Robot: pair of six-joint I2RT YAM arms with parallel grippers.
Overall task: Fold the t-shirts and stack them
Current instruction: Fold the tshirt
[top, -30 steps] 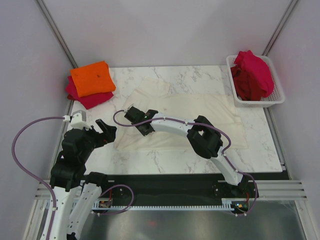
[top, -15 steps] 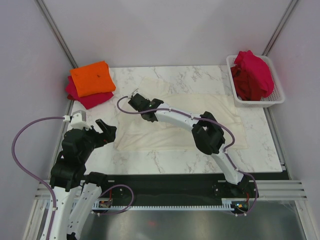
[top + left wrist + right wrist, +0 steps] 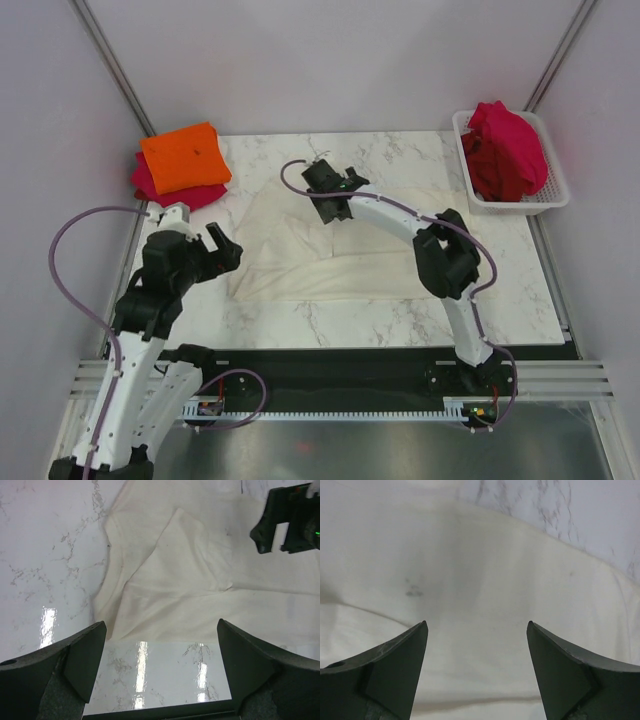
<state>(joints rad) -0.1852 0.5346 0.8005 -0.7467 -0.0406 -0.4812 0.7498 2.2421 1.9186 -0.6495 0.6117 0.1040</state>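
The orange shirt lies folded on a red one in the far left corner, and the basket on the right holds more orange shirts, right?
Not quite: the basket holds crimson red shirts, not orange ones, as the top external view shows. The orange shirt does lie folded on a red one in the far left corner.

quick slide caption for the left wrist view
Open left gripper facing the creased cream t-shirt on marble table, right gripper beyond

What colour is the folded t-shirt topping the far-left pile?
The top t-shirt is bright orange, over a crimson t-shirt; clearest in the top external view.
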